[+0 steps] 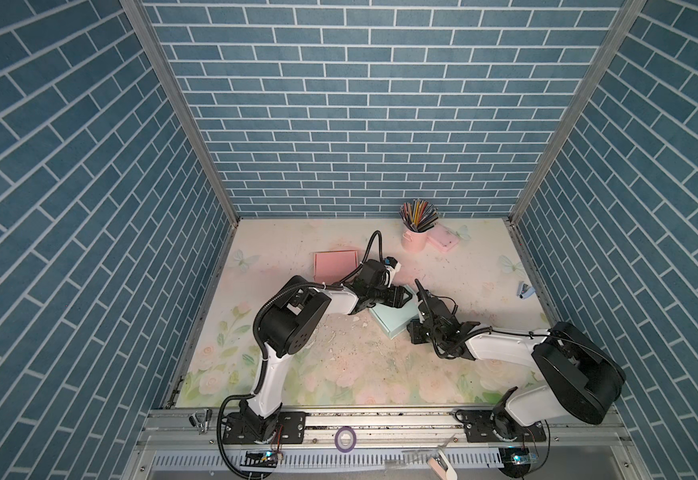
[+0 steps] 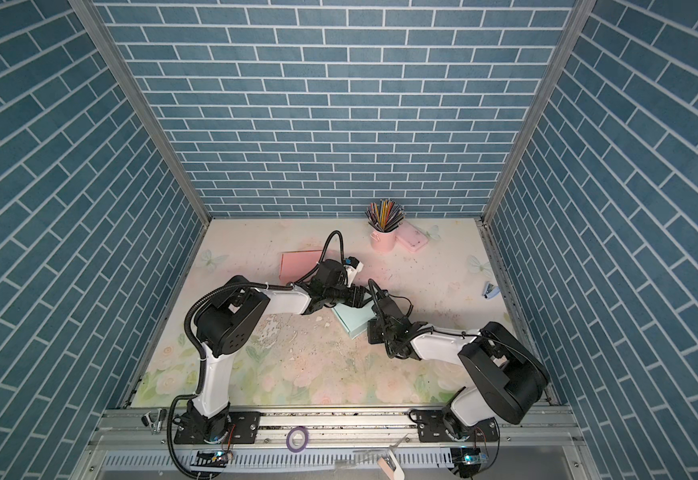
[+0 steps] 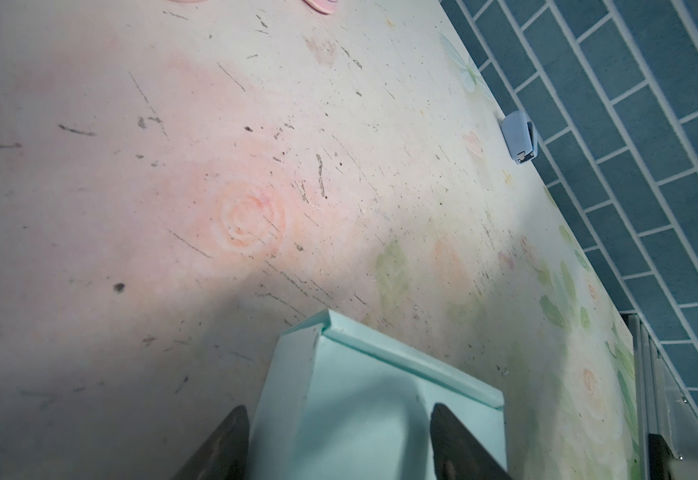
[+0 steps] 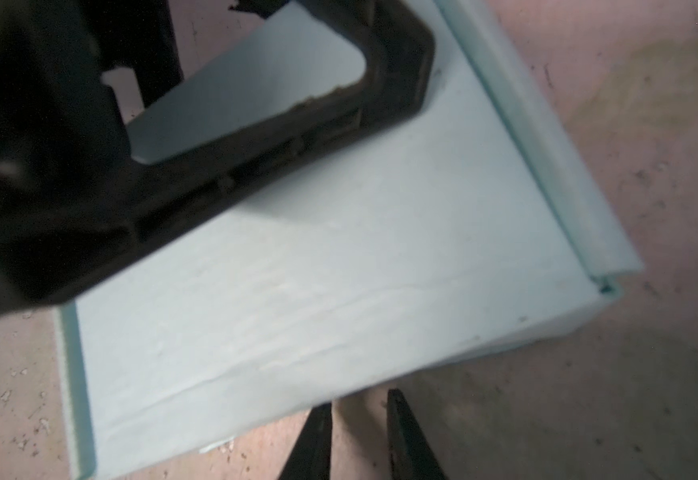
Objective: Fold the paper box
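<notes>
A floral-printed tabletop (image 1: 339,374) is seen enclosed on three sides by blue brick-patterned walls (image 1: 359,104). In both top views a flat mint-green paper box (image 1: 395,322) (image 2: 355,320) is found just past the table's centre toward 1 o'clock, set askew between the two arms. The left gripper (image 1: 406,296) is held over the box's far part. The right gripper (image 1: 417,286) is pointed toward 9 o'clock just beside the box's right edge, near the left one. A pink flat paper box (image 1: 334,266) is placed at 11 o'clock; a pink cup of coloured pencils (image 1: 414,241) is placed at 1 o'clock, with a pink flat case (image 1: 445,240) just beside it; a small blue stapler (image 1: 523,289) is seen at 3 o'clock by the wall; a purple tape roll (image 1: 346,438) is seen on the front rail at 6 o'clock.

In the left wrist view the left gripper (image 3: 339,411) is shown with its jaws wide apart and nothing clamped. A corner of the box (image 3: 359,424) is straddled, with one raised flap standing between the fingers; the stapler (image 3: 519,139) is seen well apart, by the wall.

In the right wrist view the right gripper (image 4: 359,401) is shown with its jaws narrowly parted; only bare table is seen between them, just off the box's (image 4: 339,291) near edge. One long edge of the box is folded up into a low wall. A black finger of the left gripper is seen over the flat panel; whether it touches cannot be told.
</notes>
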Available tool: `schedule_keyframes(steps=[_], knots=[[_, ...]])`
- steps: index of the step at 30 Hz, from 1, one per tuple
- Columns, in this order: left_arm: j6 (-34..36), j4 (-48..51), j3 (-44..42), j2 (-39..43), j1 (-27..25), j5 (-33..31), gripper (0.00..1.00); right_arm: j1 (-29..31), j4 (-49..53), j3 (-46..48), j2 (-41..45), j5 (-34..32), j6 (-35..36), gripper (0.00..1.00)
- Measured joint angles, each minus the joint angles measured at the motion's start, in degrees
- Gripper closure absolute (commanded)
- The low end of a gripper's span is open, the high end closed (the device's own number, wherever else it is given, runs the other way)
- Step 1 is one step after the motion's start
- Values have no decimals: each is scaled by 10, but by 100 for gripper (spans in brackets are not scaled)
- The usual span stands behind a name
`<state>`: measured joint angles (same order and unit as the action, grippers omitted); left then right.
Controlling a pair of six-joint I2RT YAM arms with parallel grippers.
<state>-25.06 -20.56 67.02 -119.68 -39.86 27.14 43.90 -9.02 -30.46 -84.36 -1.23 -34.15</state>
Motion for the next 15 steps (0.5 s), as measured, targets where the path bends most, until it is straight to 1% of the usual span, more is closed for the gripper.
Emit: schedule_keyframes(steps=[15], knots=[[-6, -1, 0, 0, -5, -6, 31, 8, 0, 0, 0, -10, -1, 75]])
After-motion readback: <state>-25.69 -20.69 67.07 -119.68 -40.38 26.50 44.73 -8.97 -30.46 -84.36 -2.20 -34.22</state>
